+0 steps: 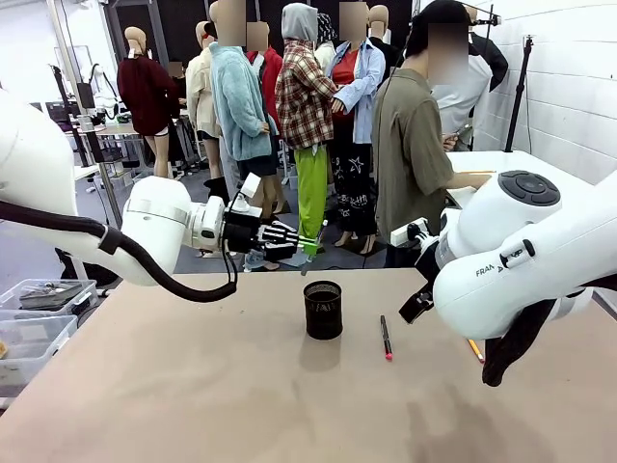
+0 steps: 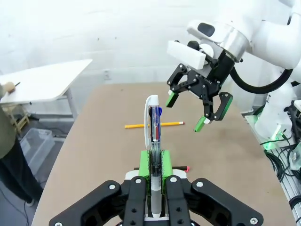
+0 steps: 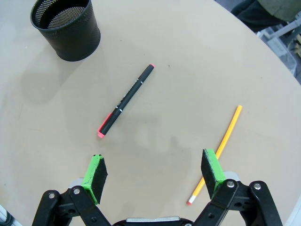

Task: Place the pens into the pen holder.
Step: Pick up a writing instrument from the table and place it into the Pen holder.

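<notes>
Tan round-edged table [image 1: 193, 386] in a workroom, with a person [image 1: 410, 145] standing at the far side and clear bins [image 1: 39, 318] off the table's left edge.

The pen holder [image 1: 323, 310], a black mesh cup, stands upright near the table's middle. The black pen with red tip [image 1: 386, 338] lies flat just to its right, apart from it. The yellow pencil [image 1: 475, 350] lies flat farther right, partly behind the right arm.

A white pen with a clear barrel [image 2: 152, 127] is pinched between the green pads of the left gripper [image 2: 152, 162], whose jaws are pressed onto its lower half. Its clip end projects beyond the fingertips. In the front view the left gripper [image 1: 289, 238] is level, above the table and up-left of the holder.

The right gripper [image 3: 153, 172] hangs above the table with its jaws spread wide and nothing between the pads. In the right wrist view the black pen [image 3: 126, 100] lies diagonally beyond the left-hand pad, between it and the holder [image 3: 66, 28]. The pencil [image 3: 225, 136] passes behind the right-hand pad, its eraser end just inside that finger.
</notes>
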`<state>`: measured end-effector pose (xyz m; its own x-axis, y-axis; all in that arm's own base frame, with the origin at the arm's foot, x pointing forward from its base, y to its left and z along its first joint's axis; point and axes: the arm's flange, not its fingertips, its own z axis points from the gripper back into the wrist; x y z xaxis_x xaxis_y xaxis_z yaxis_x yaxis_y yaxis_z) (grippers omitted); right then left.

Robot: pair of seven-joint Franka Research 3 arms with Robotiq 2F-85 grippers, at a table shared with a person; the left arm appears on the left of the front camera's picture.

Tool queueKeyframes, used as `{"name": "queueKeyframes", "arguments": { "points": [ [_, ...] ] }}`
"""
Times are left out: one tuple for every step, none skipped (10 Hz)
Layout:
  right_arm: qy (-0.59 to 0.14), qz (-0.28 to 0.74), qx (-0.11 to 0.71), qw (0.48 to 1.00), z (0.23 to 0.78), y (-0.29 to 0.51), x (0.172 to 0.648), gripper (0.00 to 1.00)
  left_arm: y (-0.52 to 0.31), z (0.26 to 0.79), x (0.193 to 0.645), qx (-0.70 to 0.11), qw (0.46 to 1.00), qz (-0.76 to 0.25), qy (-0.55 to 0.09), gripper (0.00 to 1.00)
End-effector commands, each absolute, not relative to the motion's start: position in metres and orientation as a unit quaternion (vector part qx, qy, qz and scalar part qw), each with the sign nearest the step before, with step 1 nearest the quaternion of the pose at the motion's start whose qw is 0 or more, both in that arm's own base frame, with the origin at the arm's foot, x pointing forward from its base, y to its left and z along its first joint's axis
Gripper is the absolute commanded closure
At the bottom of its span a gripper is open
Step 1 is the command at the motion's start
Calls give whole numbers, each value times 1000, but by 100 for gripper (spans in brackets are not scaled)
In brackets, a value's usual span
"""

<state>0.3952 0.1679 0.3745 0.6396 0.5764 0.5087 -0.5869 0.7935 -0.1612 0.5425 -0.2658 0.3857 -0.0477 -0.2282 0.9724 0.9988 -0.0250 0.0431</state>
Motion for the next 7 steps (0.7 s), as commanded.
{"name": "queueKeyframes", "arguments": {
  "points": [
    [-277,321,10,906,374,168,395,0,-274,377,553,-456,500,-562,-476,100],
    [-277,321,10,906,374,168,395,0,-280,374,561,-458,497,-564,-474,100],
    [-277,321,10,906,374,168,395,0,-284,369,567,-470,500,-558,-466,100],
    [-277,321,10,906,374,168,395,0,-288,364,574,-477,509,-554,-455,100],
    [-277,321,10,906,374,168,395,0,-291,359,579,-482,519,-551,-442,100],
    [-277,321,10,906,374,168,395,0,-294,353,583,-478,527,-550,-437,100],
    [-277,321,10,906,374,168,395,0,-296,348,587,-479,538,-547,-426,100]
  ]
}}
